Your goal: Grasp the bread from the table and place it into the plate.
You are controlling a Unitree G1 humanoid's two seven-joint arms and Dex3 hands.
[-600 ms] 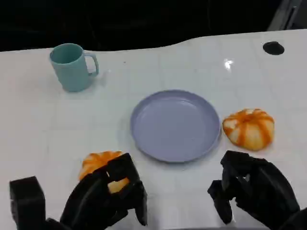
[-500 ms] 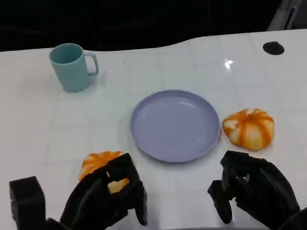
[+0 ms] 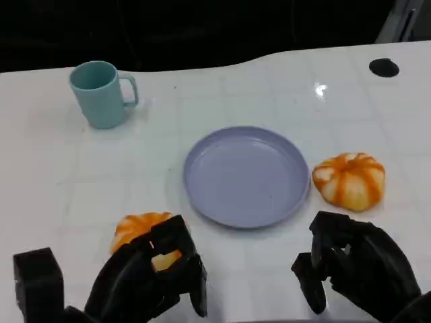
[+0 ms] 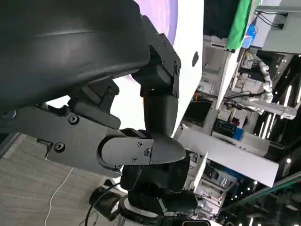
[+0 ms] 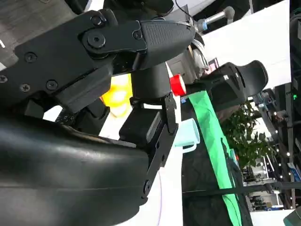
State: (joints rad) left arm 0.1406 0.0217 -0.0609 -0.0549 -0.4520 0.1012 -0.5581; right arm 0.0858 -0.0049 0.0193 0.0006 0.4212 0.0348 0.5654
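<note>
Left hand (image 3: 151, 272) curling over orange bread (image 3: 138, 229) at lower left, not gripping it. Right hand (image 3: 350, 266) curling on nothing, lower right. Lilac plate (image 3: 246, 176) sitting bare at centre.

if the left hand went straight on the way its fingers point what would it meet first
Most likely nothing on the table; the near bread sits below the left hand, partly hidden by it. Beyond it lies the plate. Whether the fingers already touch the bread is unclear.

L hand (image 3: 151, 276) low, fingers curled, R hand (image 3: 350, 266) low, curled, holding nothing
</note>
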